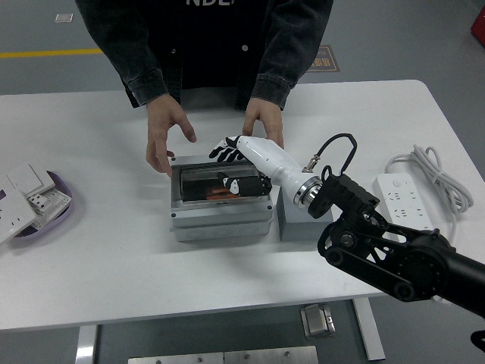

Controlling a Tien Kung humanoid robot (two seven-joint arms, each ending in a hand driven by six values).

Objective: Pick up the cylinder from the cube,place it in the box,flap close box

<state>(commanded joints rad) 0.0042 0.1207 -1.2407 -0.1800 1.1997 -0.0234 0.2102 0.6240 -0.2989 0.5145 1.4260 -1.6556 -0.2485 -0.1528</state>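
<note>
The box [220, 203] lid [220, 180] is being pressed down by the right hand [236, 163], fingers spread, nothing held; final seating is needed.

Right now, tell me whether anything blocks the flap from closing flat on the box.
Nothing visible does. The flap is nearly down over the box under the right hand. The orange cylinder lies low inside. The person's hands rest at the box's far corners, outside the opening.
</note>
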